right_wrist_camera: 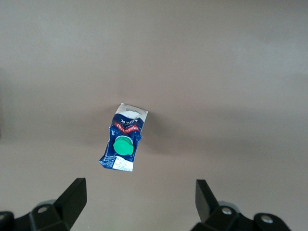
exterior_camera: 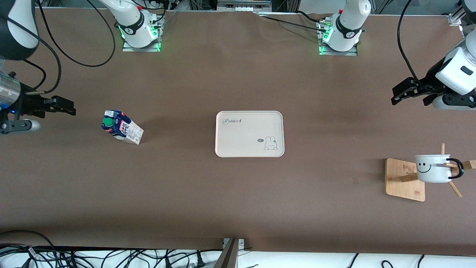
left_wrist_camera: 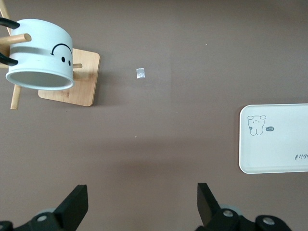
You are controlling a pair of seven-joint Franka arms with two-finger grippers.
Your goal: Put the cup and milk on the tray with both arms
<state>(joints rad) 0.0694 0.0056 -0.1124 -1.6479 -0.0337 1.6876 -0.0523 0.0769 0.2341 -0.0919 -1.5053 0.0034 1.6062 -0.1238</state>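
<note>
Front view: 2 white robot arms stand at a brown surface [exterior_camera: 238, 193]. A cream tray [exterior_camera: 249, 134] lies flat at the middle of the surface, with nothing on it. The milk [exterior_camera: 122, 127], a small blue and white carton with a green cap, stands upright near the right arm's end of the surface. The cup [exterior_camera: 432, 168], a white mug with a black smiley face, hangs on its side on a peg of a wooden rack [exterior_camera: 404, 179] near the left arm's end, closer to the front edge than the tray.

The right claw [exterior_camera: 65, 107] hangs in the air over the right arm's edge of the surface, beside the milk, fingers wide apart and holding nothing. The left claw [exterior_camera: 405, 91] hangs over the left arm's end, fingers also wide apart and empty.

Left wrist view: the cup [left_wrist_camera: 41, 55] shows its open mouth, with the rack's flat base [left_wrist_camera: 77, 79] under it and the tray [left_wrist_camera: 274, 139] well apart from it.
</note>
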